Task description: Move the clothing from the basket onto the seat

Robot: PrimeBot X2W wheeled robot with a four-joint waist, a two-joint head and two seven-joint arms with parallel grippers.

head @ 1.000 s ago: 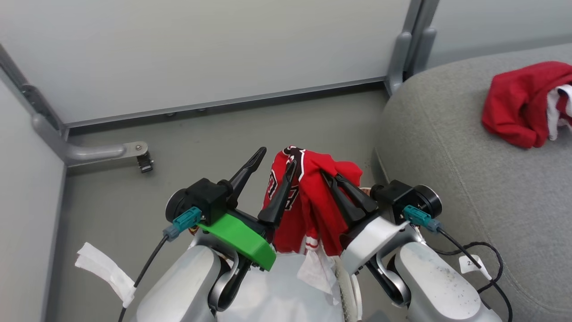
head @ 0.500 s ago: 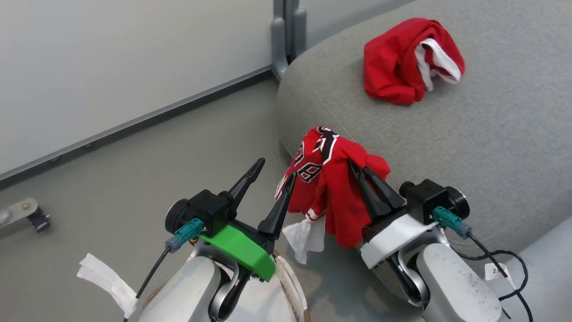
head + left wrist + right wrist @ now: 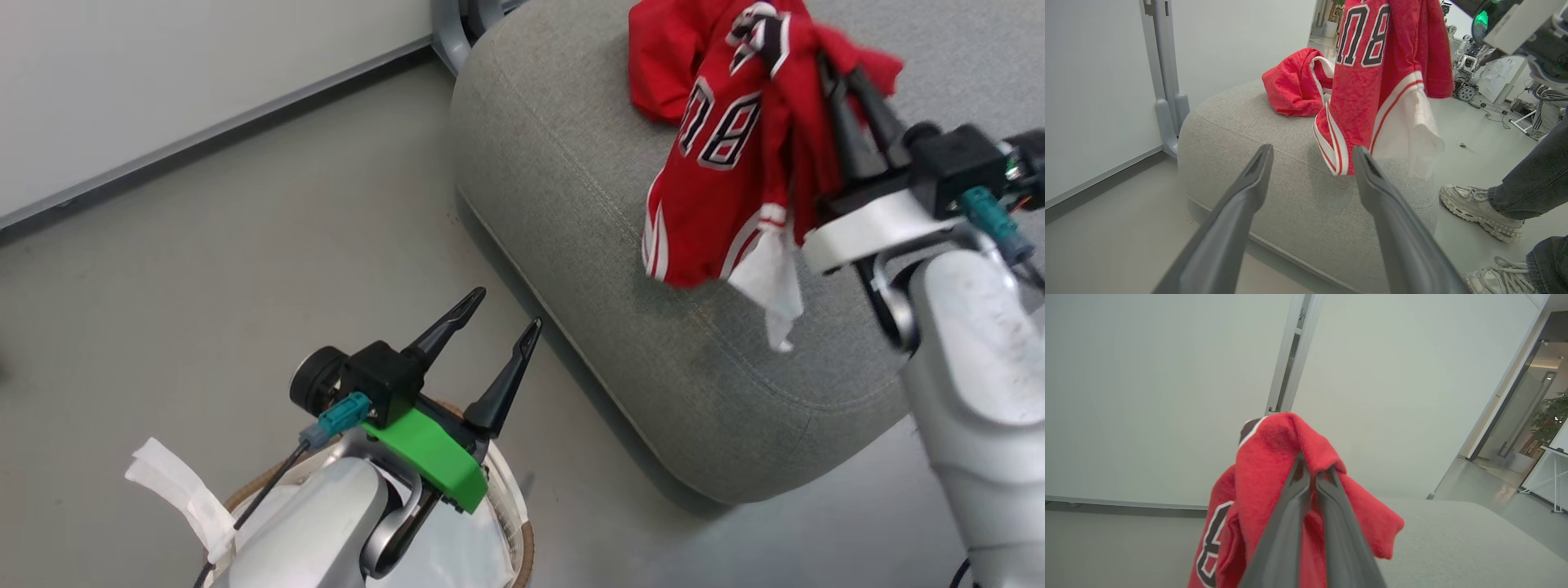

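Note:
A red garment with black-and-white lettering (image 3: 718,163) hangs from my right gripper (image 3: 833,73), which is shut on a bunch of its fabric. It dangles above the grey seat (image 3: 620,327), and a white piece of cloth (image 3: 771,278) trails below its hem. The right wrist view shows the fingers pinched on the red fabric (image 3: 1274,465). The second red garment (image 3: 1290,87) lies crumpled on the seat's far side, partly hidden behind the hanging one. My left gripper (image 3: 502,314) stands open and empty over the basket (image 3: 526,547), whose white liner shows beneath the arm.
A person's pale shoes (image 3: 1478,208) and dark trouser legs stand on the floor past the seat's right end. A grey post (image 3: 1167,81) and a pale wall panel rise behind the seat. A white tape tag (image 3: 175,490) hangs off my left arm.
The head camera has swung right, bringing the seat to centre. My right gripper has lifted the lettered garment up and away from the left gripper, out over the seat. The left gripper stays open.

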